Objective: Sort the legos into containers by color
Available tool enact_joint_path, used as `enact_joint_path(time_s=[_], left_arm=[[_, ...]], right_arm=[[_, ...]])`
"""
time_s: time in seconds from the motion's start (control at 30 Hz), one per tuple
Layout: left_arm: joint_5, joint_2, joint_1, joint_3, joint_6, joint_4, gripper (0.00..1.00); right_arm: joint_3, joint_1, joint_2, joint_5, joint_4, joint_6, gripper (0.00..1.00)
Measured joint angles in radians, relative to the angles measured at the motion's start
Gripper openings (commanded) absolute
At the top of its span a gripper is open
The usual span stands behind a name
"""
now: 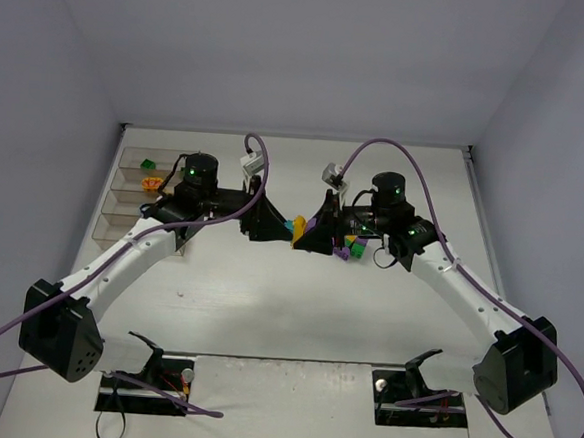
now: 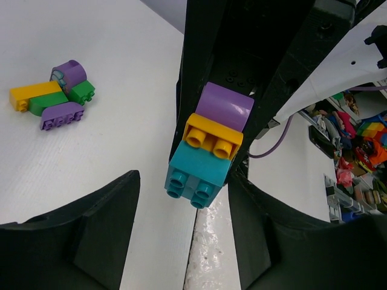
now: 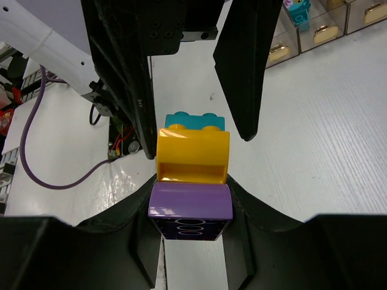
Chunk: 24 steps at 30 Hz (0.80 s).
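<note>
Legos joined in a stack of three sit over the middle of the bench in the top view, between the left fingers and the right fingers, which meet there tip to tip; at this size teal, yellow and purple can be made out. Just to the right, under the right arm, loose legos in purple and green lie on the bench. The containers stand well apart at the far left, with a green brick in the farthest compartment and an orange brick in the next one. In the left wrist view the left fingers are spread wide along the bottom edge. The stack points toward the gap between them: purple brick, then yellow brick, then teal brick nearest. I cannot tell if either finger touches the teal end. The black right fingers rise behind the purple end. More loose legos, yellow, green and purple, lie on the bench at the upper left. In the right wrist view the right fingers pinch the purple brick from both sides, with the yellow brick and teal brick beyond it. The left fingers stand apart on either side of the teal end. The containers show in the top right corner, their contents too small to tell.
</note>
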Motion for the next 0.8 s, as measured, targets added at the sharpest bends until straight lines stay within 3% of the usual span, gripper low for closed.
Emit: enact_joint_path(time_s=[0.03, 0.23, 0.33, 0.5, 0.8], left_arm=[[0.002, 0.0, 0.0, 0.0, 0.0, 0.001, 0.53], [0.029, 0.0, -0.001, 0.0, 0.003, 0.008, 0.25], [0.036, 0.0, -0.003, 0.0, 0.013, 0.009, 0.2], [0.048, 0.002, -0.003, -0.002, 0.006, 0.02, 0.01], [0.055, 0.002, -0.003, -0.016, 0.027, 0.009, 0.0]], right_arm=[[0.0, 0.0, -0.001, 0.0, 0.0, 0.0, 0.0], [-0.006, -0.001, -0.003, 0.0, 0.0, 0.002, 0.0], [-0.008, -0.001, -0.003, -0.002, 0.003, 0.01, 0.0], [-0.01, -0.001, -0.003, -0.009, 0.007, 0.019, 0.0], [-0.04, -0.001, -0.007, -0.016, 0.024, 0.022, 0.0]])
